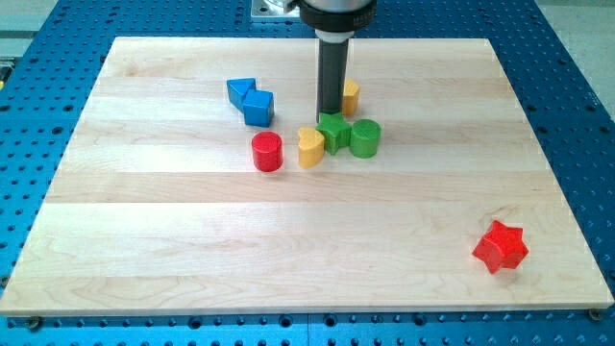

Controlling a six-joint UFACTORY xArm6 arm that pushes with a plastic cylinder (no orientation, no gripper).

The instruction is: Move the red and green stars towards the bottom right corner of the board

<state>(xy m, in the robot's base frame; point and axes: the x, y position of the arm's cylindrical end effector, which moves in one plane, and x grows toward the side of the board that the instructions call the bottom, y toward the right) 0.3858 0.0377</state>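
Observation:
The red star (pixel 501 246) lies near the board's bottom right corner. The green star (pixel 333 131) sits in the upper middle of the board, between a yellow heart (pixel 309 147) on its left and a green cylinder (pixel 365 138) on its right. My tip (pixel 330 111) comes down from the view's top and stands just above the green star in the view, touching or nearly touching its far side.
A red cylinder (pixel 267 152) stands left of the yellow heart. Two blue blocks (pixel 251 100) sit together further up and left. A yellow block (pixel 351 96) is partly hidden behind the rod. The wooden board (pixel 144 250) lies on a blue perforated table.

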